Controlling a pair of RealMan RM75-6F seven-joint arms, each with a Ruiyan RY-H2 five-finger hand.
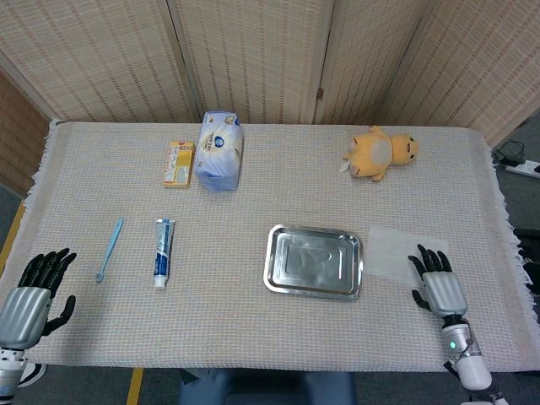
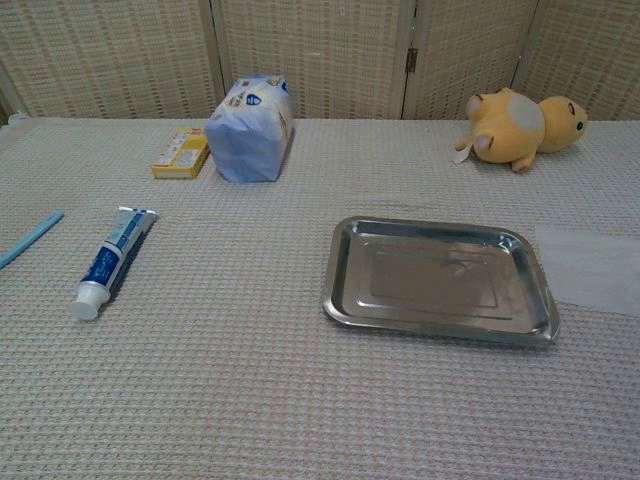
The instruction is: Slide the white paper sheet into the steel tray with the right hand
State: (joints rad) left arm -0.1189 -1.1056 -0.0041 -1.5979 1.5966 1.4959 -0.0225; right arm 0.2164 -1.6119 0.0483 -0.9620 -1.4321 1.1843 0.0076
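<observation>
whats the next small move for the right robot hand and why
Probably press the fingers down onto the paper: the right robot hand is open at the sheet's near right corner, and the tray, to its left, is empty.

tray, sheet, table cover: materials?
Tray: looks like polished steel, with mirror-like glare and a rolled rim. Sheet: thin matte white paper or tissue, lying flat; weave shows faintly through. Table cover: beige woven cloth, waffle texture, fringed edges in the head view.
</observation>
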